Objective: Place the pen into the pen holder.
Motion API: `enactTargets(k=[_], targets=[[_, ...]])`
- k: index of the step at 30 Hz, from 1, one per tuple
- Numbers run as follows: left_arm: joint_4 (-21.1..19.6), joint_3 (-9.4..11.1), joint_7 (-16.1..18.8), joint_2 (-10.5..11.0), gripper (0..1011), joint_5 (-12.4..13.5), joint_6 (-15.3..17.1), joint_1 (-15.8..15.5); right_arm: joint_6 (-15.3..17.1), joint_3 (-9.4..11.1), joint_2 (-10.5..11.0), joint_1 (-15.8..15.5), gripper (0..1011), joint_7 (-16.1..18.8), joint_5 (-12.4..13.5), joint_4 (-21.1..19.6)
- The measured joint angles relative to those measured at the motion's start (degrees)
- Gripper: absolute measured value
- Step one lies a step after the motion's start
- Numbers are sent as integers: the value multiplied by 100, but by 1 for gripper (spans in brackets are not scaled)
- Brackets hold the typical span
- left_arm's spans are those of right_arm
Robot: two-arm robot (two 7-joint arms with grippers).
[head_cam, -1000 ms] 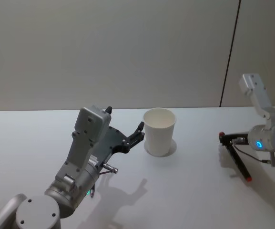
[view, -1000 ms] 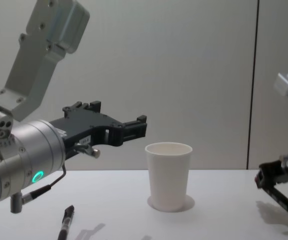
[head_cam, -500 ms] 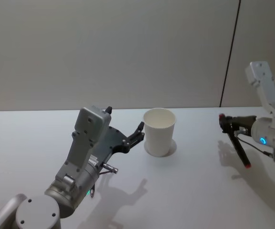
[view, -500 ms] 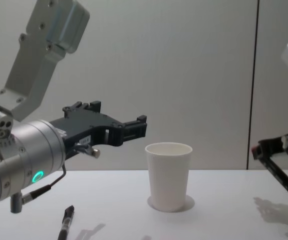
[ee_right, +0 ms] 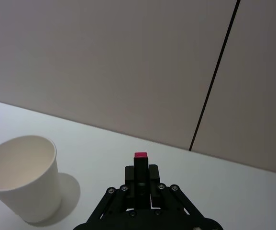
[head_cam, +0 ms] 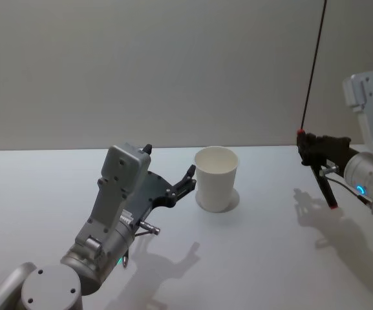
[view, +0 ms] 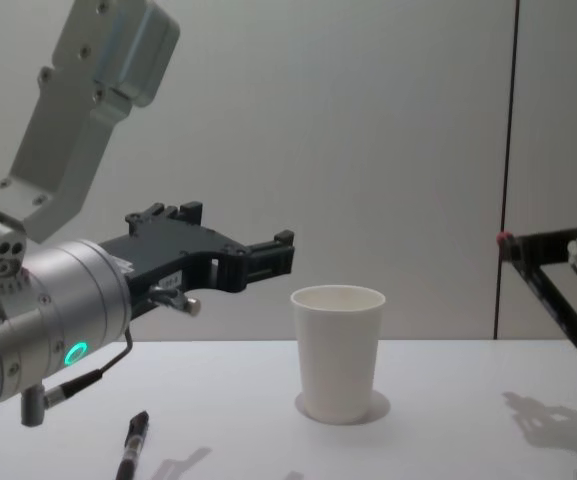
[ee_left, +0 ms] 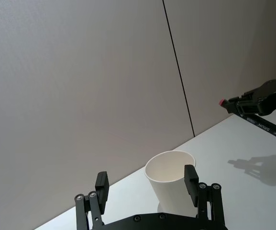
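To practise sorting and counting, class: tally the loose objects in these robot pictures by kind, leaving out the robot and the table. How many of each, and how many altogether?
Pens: 2, the held pen in the right gripper and the loose pen lying on the table
Paper cup: 1
Total: 3

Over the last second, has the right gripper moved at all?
Yes. In the chest view the right gripper, shut on the pen, has risen from below the rim of the pen holder to above it.
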Motion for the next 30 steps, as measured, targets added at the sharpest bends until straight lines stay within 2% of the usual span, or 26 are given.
enactTargets(k=[7,9,10,15,17,18,30], targets=[[0,0,0,0,1004,0,0,0,-636,-30,23,-184,161,-63,-46,-211],[0,0,0,0,1004,0,0,0,-916,-53,23,-254,161,-93,-69,-277],[0,0,0,0,1004,0,0,0,-916,-53,23,-254,161,-93,-69,-277],[0,0,0,0,1004,0,0,0,-1547,-145,-29,-384,161,-148,-117,-370],[0,0,0,0,1004,0,0,0,-1619,-158,-44,-400,161,-152,-123,-375],[0,0,0,0,1004,0,0,0,-1843,-206,-78,-430,161,-161,-141,-378],[0,0,0,0,1004,0,0,0,-2716,-428,-293,-476,161,-13,-92,-155]])
